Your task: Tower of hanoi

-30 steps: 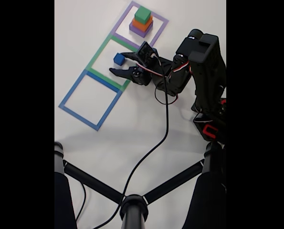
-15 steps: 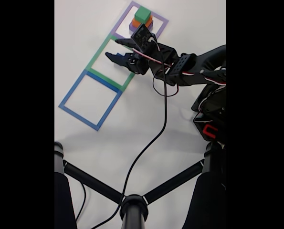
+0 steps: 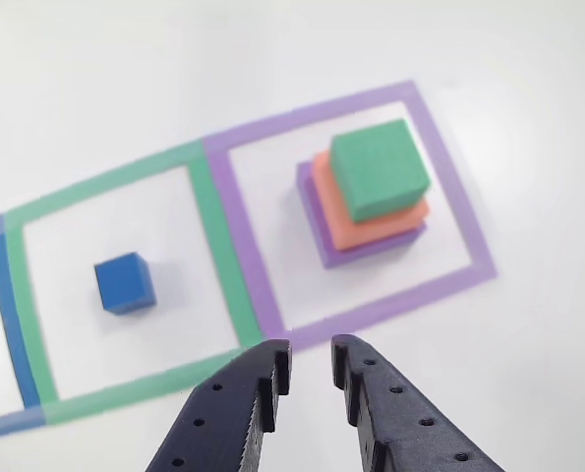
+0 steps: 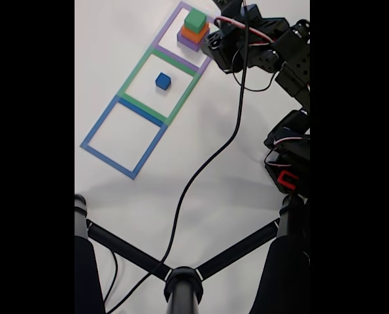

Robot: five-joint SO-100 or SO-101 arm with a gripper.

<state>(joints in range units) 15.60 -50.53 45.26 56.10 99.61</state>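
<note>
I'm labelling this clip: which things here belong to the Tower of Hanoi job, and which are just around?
Job:
blue cube alone in the green square outline
green cube on orange cube on purple cube
purple square outline
gripper, empty

Around:
blue square outline
black cable

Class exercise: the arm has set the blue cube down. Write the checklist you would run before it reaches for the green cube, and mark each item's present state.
1. End effector empty: ok.
2. Jaws parted enough for the green cube: not ok, the gap is narrow.
3. Green cube on top, nothing on it: ok.
4. Blue cube inside the green outline, clear of the stack: ok.
5. Blue outline free for a cube: ok.
6. Cable clear of the squares: ok.
</note>
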